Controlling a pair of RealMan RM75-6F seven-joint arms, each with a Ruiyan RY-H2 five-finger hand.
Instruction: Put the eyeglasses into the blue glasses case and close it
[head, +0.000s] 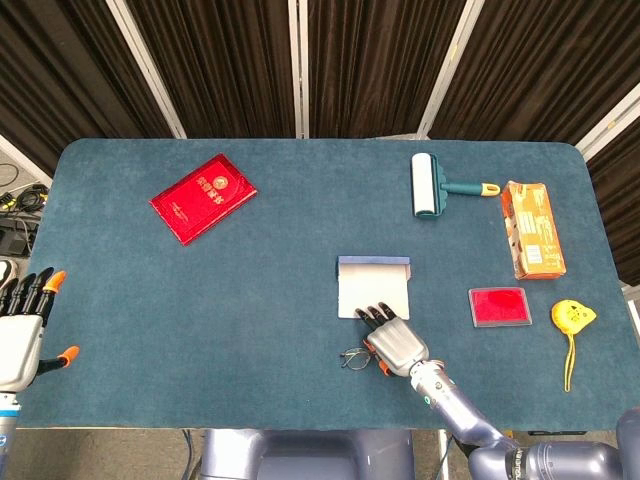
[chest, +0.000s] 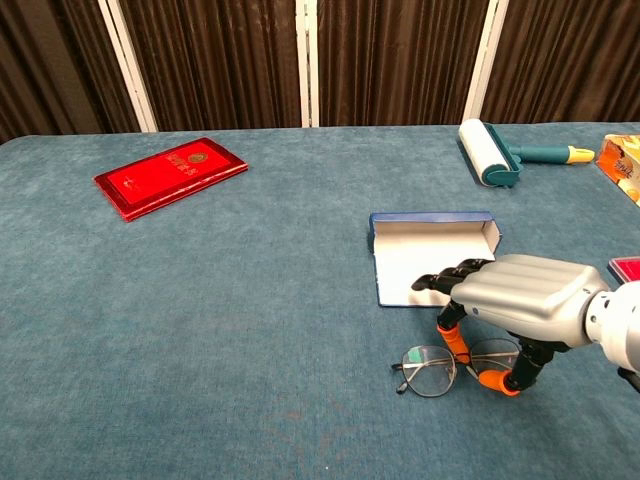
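The eyeglasses (chest: 430, 369) (head: 354, 358) lie flat on the blue tabletop near its front edge. My right hand (chest: 525, 298) (head: 398, 341) is arched over their right lens, and an orange-tipped finger (chest: 455, 343) and the thumb (chest: 508, 379) pinch that lens rim from both sides. Just behind the hand, the blue glasses case (chest: 432, 250) (head: 373, 285) lies open, white lining up, with nothing in it. My left hand (head: 22, 325) hovers off the table's left front corner, fingers apart and holding nothing.
A red booklet (head: 203, 197) lies at the back left. At the back right sit a lint roller (head: 428, 186) and an orange carton (head: 532, 229), with a red card case (head: 500, 306) and a yellow tape measure (head: 573, 317) right of the case.
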